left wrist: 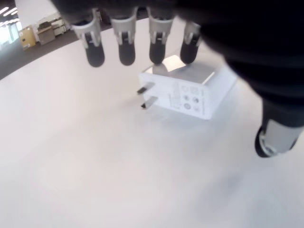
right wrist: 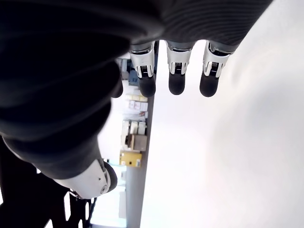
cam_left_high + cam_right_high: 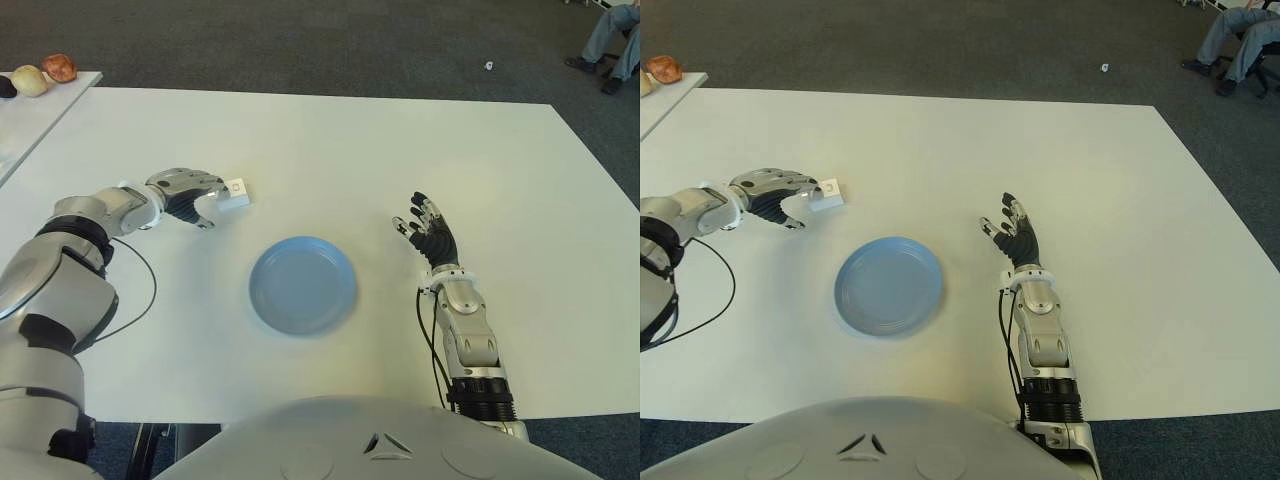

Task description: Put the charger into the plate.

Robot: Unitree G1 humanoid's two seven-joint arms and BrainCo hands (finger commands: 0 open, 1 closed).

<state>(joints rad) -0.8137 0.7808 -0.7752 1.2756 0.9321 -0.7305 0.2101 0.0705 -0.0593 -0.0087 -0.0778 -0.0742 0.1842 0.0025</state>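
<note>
A small white charger (image 3: 234,192) lies on the white table (image 3: 400,150), up and to the left of the empty blue plate (image 3: 302,285). In the left wrist view the charger (image 1: 187,90) lies flat, its two prongs sticking out sideways. My left hand (image 3: 205,203) is at the charger's left side, with curved fingertips (image 1: 124,53) hanging over its far edge. The thumb (image 1: 273,137) stands apart from the charger, so nothing is held. My right hand (image 3: 427,228) shows to the right of the plate, fingers spread and holding nothing.
A second white table at the far left carries a few round fruit-like things (image 3: 45,72). A seated person's legs (image 3: 612,40) show at the top right, on dark carpet. A black cable (image 3: 145,280) loops from my left arm over the table.
</note>
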